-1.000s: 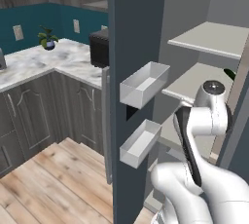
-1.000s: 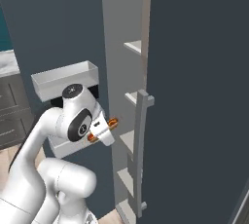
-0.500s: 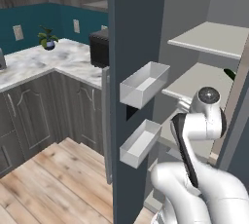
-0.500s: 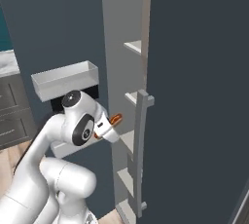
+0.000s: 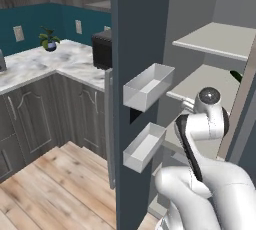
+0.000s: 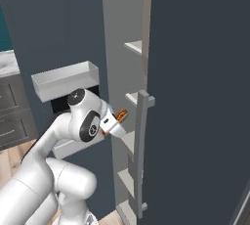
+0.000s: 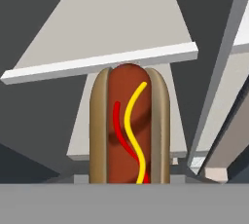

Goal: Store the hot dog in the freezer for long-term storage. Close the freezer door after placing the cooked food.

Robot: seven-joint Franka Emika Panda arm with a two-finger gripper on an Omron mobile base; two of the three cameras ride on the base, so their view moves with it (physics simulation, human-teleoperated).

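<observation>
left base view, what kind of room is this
A home kitchen, rendered rather than real. It has a marble counter over grey cabinets, a black microwave, and an open freezer with pale shelves and door bins.

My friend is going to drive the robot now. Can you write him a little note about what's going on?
Gripper: jaws shut on the hot dog, held in the air at the opening of the freezer.
Hot dog: pointing at the pale shelves, not set down yet.
Freezer door: swung wide open, white bins showing.
Done: hot dog picked up and brought to the freezer.
Left: lay it on a shelf, let go, pull back, close the door.
</observation>
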